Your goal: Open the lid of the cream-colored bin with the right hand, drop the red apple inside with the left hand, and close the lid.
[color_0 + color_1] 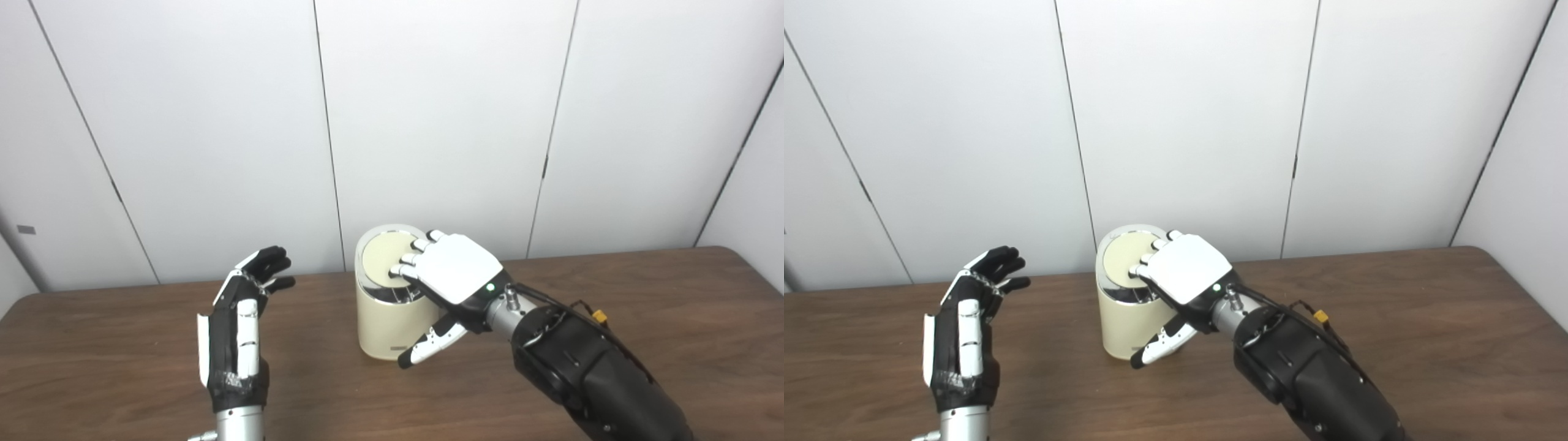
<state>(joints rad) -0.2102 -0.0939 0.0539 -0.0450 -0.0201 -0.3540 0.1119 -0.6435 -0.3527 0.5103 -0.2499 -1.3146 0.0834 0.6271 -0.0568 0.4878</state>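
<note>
Right hand (pixel 450 269), white-backed and palm down, lies across the top of the cream-colored cylindrical bin (pixel 389 318), its fingertips (pixel 404 264) resting on the round cream lid (pixel 384 260) inside the shiny chrome rim, while the thumb hangs loose down the bin's front wall, gripping nothing. That lid sits flat and shut. No red apple appears in either view, so whether it already lies inside cannot be told. If it does, this is the closing press; if not, the opening one.

Either way, the step looks best done with a straight downward push through the fingertips near the lid's centre, so that the light bin, standing toward the back middle of the dark brown wooden table (pixel 643 318), does not tip or slide. Keeping the thumb clear of the wall would help avoid nudging the bin sideways.

Left hand (pixel 240 318), black with white panels, is raised well apart to the bin's left, fingers spread and empty. Behind the table stand plain white wall panels (pixel 441 122).
</note>
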